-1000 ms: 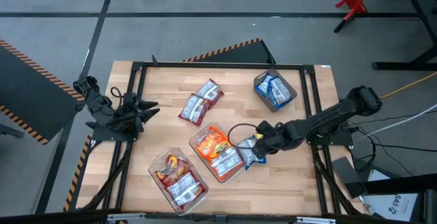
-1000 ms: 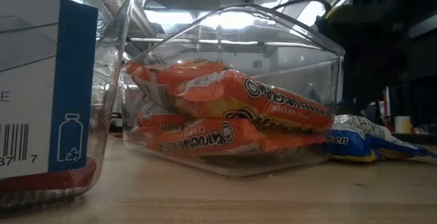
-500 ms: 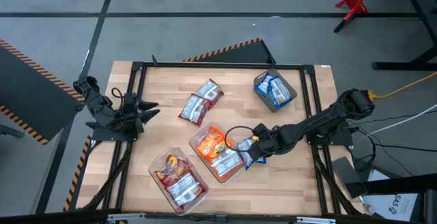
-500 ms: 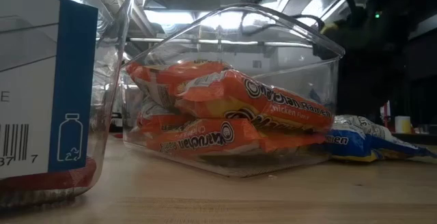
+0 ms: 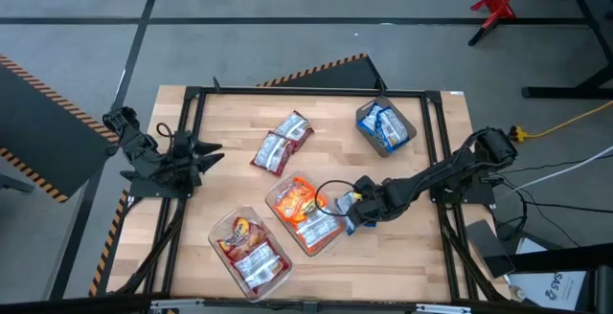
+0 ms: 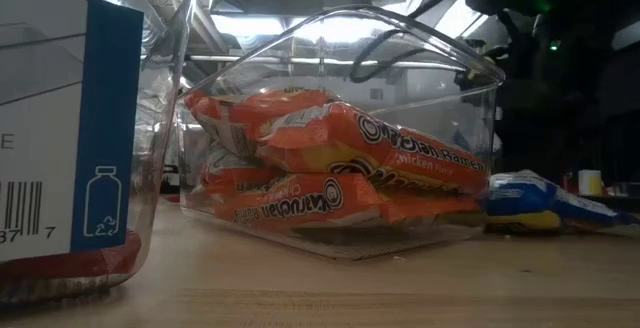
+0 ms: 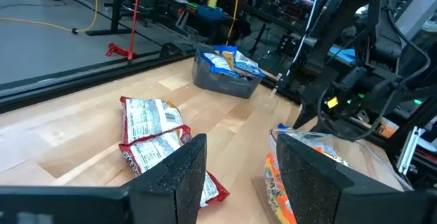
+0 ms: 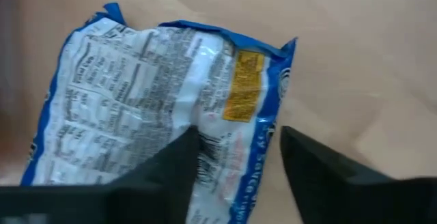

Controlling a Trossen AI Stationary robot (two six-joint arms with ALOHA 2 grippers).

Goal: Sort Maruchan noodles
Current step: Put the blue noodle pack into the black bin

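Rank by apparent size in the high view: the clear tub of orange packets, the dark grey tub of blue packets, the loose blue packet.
1. Clear tub of orange packets
2. Dark grey tub of blue packets
3. Loose blue packet, partly hidden under the right gripper

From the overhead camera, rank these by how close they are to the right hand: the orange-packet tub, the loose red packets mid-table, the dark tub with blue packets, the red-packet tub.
1. Orange-packet tub, right beside the right hand, toward the left arm.
2. Dark tub with blue packets, far edge.
3. Loose red packets, mid-table; close to the dark tub's range, slightly farther.
4. Red-packet tub, near edge, left side.
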